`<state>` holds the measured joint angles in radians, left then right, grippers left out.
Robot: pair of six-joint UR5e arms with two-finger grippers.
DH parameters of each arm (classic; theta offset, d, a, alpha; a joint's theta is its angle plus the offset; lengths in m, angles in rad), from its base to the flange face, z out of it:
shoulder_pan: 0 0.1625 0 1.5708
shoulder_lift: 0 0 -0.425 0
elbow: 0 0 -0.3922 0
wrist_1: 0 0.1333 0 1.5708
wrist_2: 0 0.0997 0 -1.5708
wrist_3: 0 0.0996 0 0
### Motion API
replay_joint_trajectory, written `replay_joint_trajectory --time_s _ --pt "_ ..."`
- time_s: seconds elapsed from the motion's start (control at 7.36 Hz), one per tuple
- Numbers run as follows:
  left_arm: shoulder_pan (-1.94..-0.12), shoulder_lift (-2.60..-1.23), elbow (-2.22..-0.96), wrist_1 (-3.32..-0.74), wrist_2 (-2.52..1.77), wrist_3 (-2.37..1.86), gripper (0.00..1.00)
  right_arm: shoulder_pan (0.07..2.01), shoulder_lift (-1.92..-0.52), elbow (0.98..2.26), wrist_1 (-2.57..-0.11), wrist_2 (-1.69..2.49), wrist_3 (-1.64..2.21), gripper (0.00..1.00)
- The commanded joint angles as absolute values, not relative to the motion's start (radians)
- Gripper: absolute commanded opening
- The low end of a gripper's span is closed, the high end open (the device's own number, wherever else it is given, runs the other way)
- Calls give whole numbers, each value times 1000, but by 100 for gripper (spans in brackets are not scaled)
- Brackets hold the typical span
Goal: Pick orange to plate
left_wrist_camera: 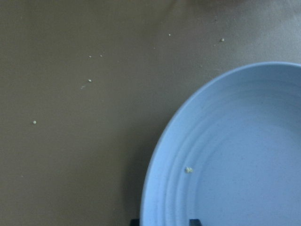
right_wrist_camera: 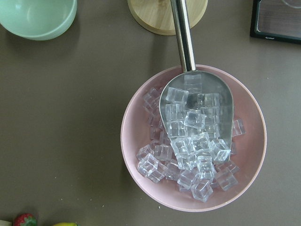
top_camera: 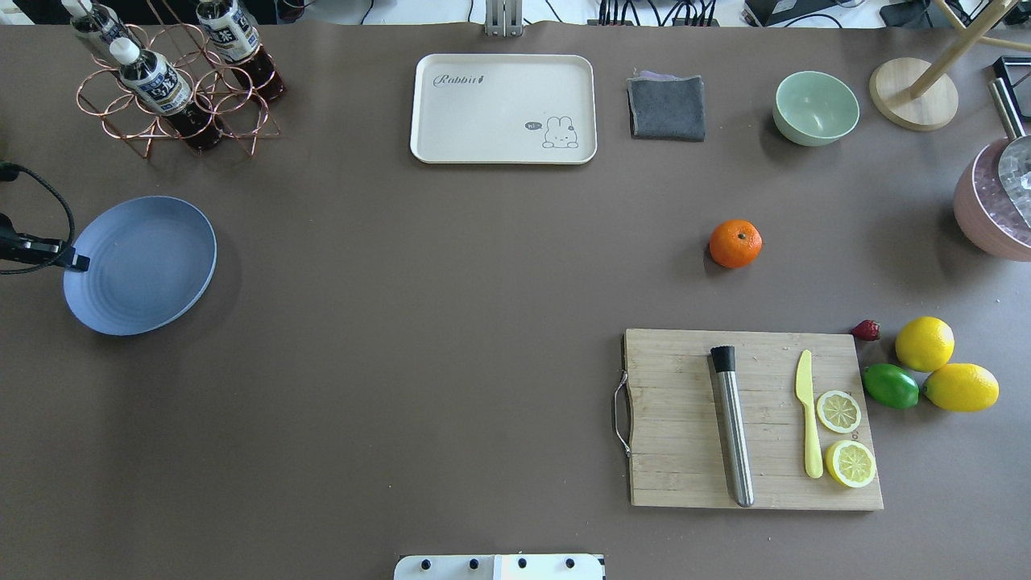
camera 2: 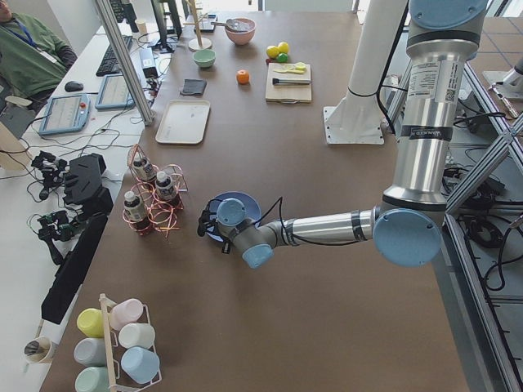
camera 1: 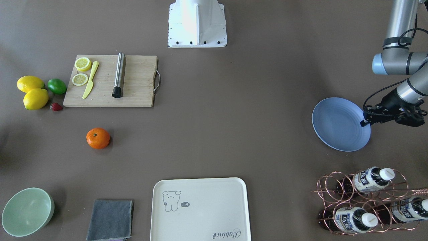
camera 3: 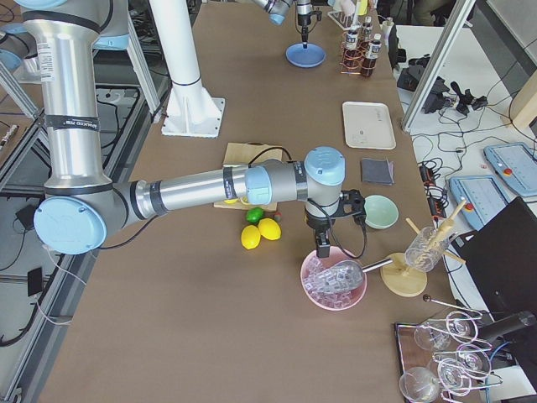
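The orange (camera 1: 98, 138) (top_camera: 735, 243) rests alone on the brown table, between the cutting board and the pale green bowl, with no gripper near it. Far across the table lies the periwinkle-blue plate (camera 1: 337, 124) (top_camera: 145, 266) (left_wrist_camera: 235, 155), and nothing is on it. My left gripper (camera 1: 365, 122) (top_camera: 79, 263) hangs over the plate's outer rim. Its two tips show apart at the bottom of the left wrist view, with the plate's rim between them. My right gripper (camera 3: 322, 249) hovers above a pink bowl of ice; I cannot tell whether it is open or shut.
The cutting board (top_camera: 753, 419) carries a steel rod, a yellow knife and lemon slices. Beside it sit two lemons (top_camera: 925, 343), a lime (top_camera: 890, 386) and a strawberry. A cream tray (top_camera: 503, 109), grey cloth (top_camera: 666, 107), green bowl (top_camera: 815, 107), bottle rack (top_camera: 173, 89) and ice bowl (right_wrist_camera: 141, 108) line the edges.
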<state>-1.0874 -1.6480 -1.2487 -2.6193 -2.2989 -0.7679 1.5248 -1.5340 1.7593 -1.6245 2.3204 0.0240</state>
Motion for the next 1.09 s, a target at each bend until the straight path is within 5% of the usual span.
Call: replay_joint_trajectory --time_s 0.0,0.54,0.95 --pt "-1098 -1655 -1281 -2622 -2304 -839 0 1525 -1535 1758 -1624 2321 25 100" --pt "-1143 -1704 -1426 -2602 -2344 -1065 0 1505 -1507 1761 -1624 2325 73 100" --pt "-989 -1724 -1647 -2414 -2193 -1214 0 1361 -1407 1788 -1623 2352 323 100"
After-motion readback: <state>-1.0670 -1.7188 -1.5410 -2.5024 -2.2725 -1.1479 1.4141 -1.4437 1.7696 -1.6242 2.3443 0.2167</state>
